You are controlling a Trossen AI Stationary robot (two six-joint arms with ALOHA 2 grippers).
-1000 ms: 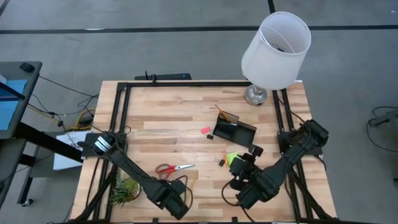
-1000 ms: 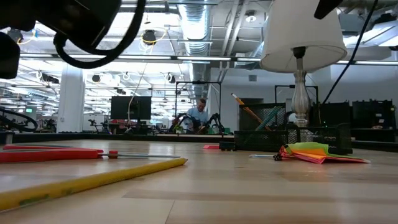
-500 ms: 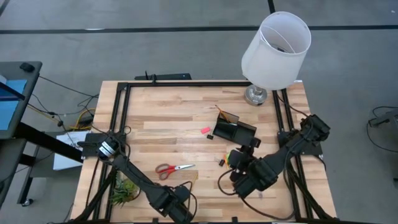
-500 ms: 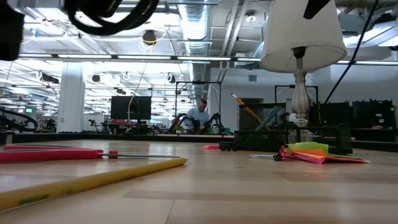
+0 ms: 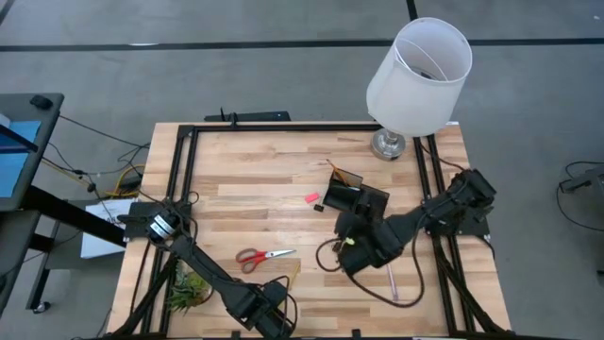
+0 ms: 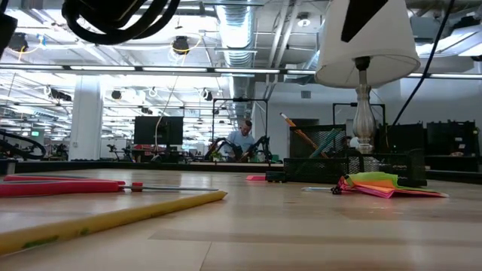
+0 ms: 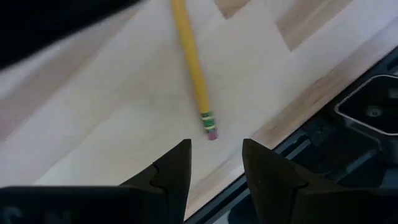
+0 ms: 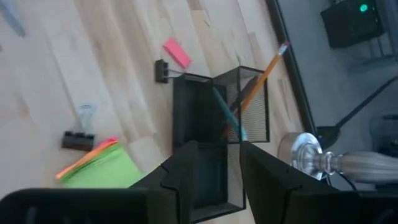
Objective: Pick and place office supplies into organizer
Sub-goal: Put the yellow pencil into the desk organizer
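Observation:
The black mesh organizer (image 5: 359,198) stands right of the table's middle, with an orange pencil (image 8: 264,68) and a teal pen (image 8: 227,115) upright in its tall section. My right gripper (image 5: 351,227) is open and empty just near of it, above the lime sticky-note pad (image 8: 102,165), which lies flat. The pink eraser (image 5: 311,197) lies left of the organizer. The red-handled scissors (image 5: 264,255) lie flat at near left. My left gripper (image 7: 214,171) is open and empty at the near edge, above the eraser end of a yellow pencil (image 7: 194,68).
A white-shaded lamp (image 5: 420,66) stands at the far right corner. A small green plant (image 5: 189,288) sits at the near left. Two black binder clips (image 8: 78,138) (image 8: 161,70) lie by the pad and by the organizer. A pale pen (image 5: 390,281) lies near right.
My right gripper has gone toward the far edge and the left, over the sticky-note pad up to the organizer, still open. The pale pen under where it was now shows. My left gripper has risen a little near the table's near edge.

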